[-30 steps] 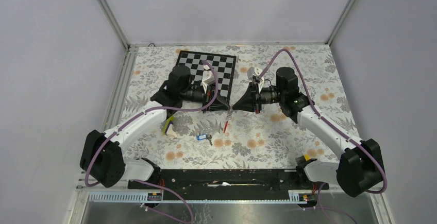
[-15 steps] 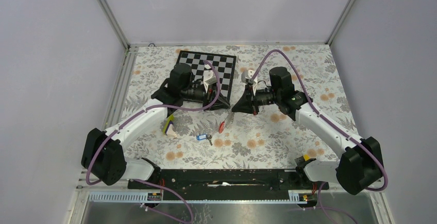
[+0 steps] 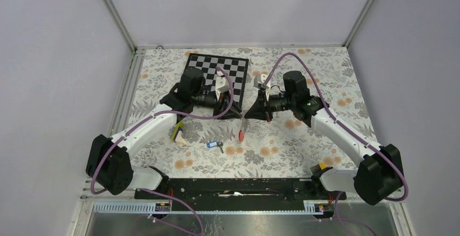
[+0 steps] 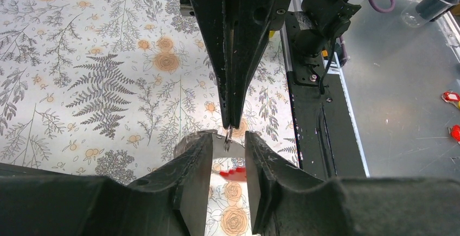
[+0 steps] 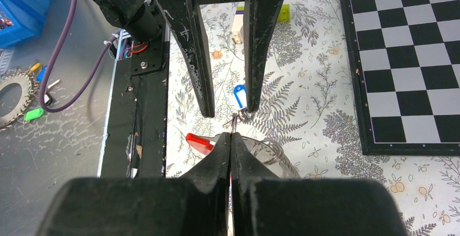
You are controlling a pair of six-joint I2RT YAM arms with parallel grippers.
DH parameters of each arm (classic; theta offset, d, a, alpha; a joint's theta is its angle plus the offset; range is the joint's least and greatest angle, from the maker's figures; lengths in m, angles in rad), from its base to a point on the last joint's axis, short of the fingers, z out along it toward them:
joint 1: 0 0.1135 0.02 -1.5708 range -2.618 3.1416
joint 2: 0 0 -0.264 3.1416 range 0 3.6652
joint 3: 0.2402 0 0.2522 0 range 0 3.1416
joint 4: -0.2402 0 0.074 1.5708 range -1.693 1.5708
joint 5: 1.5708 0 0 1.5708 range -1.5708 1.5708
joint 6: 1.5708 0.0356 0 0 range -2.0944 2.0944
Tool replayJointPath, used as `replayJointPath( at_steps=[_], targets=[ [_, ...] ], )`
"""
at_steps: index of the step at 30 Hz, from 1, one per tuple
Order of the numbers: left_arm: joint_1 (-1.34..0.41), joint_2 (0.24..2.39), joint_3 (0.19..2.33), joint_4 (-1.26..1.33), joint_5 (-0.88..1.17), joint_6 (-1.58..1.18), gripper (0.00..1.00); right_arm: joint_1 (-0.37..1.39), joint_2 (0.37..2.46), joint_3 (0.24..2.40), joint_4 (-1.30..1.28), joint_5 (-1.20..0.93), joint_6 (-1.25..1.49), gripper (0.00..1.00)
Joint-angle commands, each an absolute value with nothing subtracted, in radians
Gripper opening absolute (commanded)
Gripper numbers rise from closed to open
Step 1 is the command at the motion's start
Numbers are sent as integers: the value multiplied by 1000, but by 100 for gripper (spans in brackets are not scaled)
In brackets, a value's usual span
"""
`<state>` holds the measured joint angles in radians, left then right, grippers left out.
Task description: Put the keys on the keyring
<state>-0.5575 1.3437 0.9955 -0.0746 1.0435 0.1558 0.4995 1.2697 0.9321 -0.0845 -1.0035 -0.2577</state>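
My right gripper [image 3: 245,114] is shut on the keyring and holds it above the table; its red end [image 3: 241,135] hangs down. In the right wrist view the shut gripper [image 5: 231,135] pinches the keyring, with the red part [image 5: 198,142] to the left and a pale loop to the right. My left gripper [image 3: 234,112] faces it, open, its tips on either side of the ring's thin metal end in the left wrist view [image 4: 228,138]. The key with its blue tag [image 3: 215,145] lies on the table below and also shows in the right wrist view [image 5: 239,94].
A chessboard [image 3: 219,70] lies behind the grippers. A yellow-purple-white wedge [image 3: 178,132] stands left of the key. The black base rail [image 3: 233,187] runs along the near edge. The floral tablecloth [image 3: 325,73] covers the table.
The right gripper has turned a little with the keyring. The left gripper has moved slightly toward the right one. The hanging red end swung left, then back right.
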Motion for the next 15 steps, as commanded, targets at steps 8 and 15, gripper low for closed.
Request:
replayJointPath(
  at_steps=[8,15],
  targets=[
    [-577,1369,1033,-83,1054,209,32,508,1258,971,-43,-1028,-253,0],
    [-578,1367,1036,-84,1057,210,20,507,1264,964,-32,-1029,-252,0]
  ],
)
